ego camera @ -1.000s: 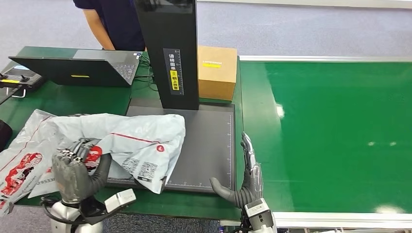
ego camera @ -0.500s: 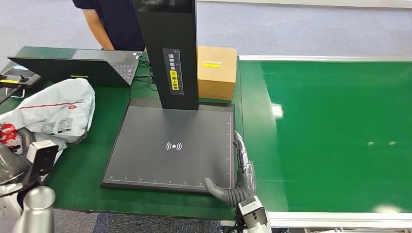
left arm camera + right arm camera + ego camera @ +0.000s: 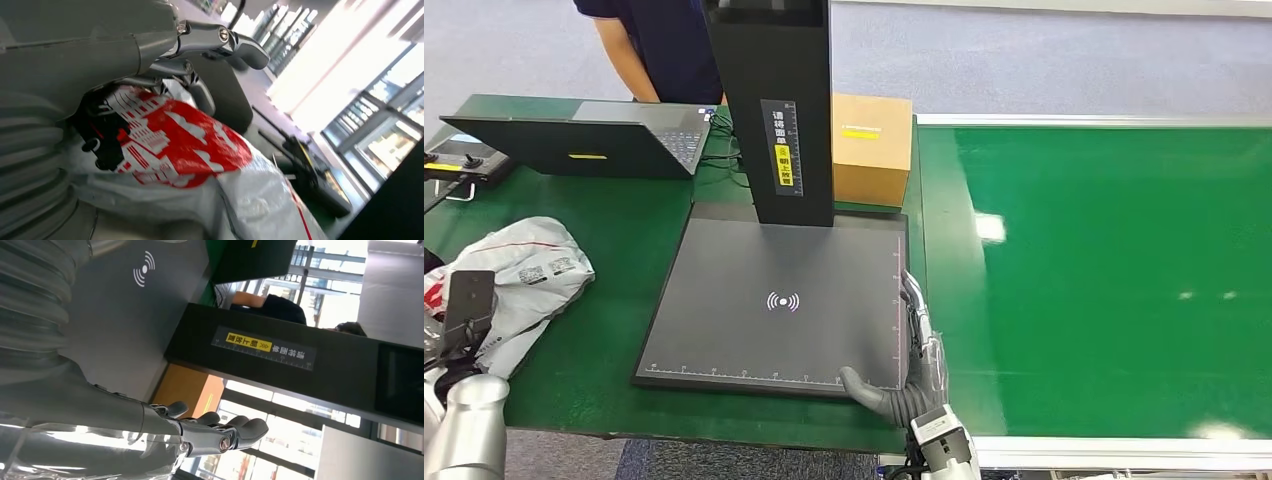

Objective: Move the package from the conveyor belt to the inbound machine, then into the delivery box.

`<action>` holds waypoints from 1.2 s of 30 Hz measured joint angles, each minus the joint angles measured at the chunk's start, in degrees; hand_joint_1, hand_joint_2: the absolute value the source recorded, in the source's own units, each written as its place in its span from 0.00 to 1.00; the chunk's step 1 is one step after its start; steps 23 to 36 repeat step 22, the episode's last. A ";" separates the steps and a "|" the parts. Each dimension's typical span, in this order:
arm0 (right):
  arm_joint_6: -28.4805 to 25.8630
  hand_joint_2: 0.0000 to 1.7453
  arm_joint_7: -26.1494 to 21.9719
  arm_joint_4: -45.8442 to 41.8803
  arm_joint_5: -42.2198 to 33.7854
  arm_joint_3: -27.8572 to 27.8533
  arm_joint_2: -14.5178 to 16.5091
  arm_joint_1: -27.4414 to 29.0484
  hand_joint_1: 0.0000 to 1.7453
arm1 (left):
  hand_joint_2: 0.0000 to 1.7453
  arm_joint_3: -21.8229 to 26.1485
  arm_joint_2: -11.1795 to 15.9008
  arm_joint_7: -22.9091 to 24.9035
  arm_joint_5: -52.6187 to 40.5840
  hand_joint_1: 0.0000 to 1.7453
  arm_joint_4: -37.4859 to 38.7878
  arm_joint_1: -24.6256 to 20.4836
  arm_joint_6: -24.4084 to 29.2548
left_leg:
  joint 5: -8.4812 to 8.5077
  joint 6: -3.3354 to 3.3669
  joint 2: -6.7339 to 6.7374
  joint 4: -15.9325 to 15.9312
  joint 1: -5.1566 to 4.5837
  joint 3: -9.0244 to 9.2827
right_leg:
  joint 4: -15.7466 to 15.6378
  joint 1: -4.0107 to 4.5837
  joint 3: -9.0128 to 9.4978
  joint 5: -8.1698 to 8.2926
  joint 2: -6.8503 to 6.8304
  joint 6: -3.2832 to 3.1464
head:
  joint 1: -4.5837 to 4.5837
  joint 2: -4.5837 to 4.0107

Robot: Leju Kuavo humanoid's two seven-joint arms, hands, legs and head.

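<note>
The package (image 3: 529, 272), a grey-white plastic mailer with red print, lies bunched at the left edge of the green table, off the inbound machine's dark scan plate (image 3: 764, 300). In the left wrist view my left hand (image 3: 165, 55) is open at the package (image 3: 200, 150), fingers extended over its red-printed part. My left arm (image 3: 464, 430) rises at the lower left, its wrist block in front of the bag. At the plate's front right corner my right hand (image 3: 916, 350) is open, fingers stretched along the plate's edge; they stay extended in the right wrist view (image 3: 200, 432), holding nothing.
The machine's black column (image 3: 774, 110) stands behind the plate, a cardboard box (image 3: 871, 148) to its right. An open laptop (image 3: 594, 140) and a handheld device (image 3: 459, 160) sit at the back left. A person (image 3: 654, 45) stands behind. The green conveyor belt (image 3: 1114, 270) runs on the right.
The left hand has pulled the package off the scan plate to the table's left edge, baring the plate. The right hand has moved slightly left, towards the plate.
</note>
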 joint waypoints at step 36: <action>-2.25 1.00 0.01 -0.36 1.01 -0.75 -1.13 3.06 0.00 | 1.00 -38.24 -7.98 -10.29 7.27 0.00 -41.94 30.06 2.57 | -0.18 0.12 0.03 0.00 -0.07 -0.01 | -0.09 -0.03 -0.02 -0.10 0.00 0.06 | 0.00 0.00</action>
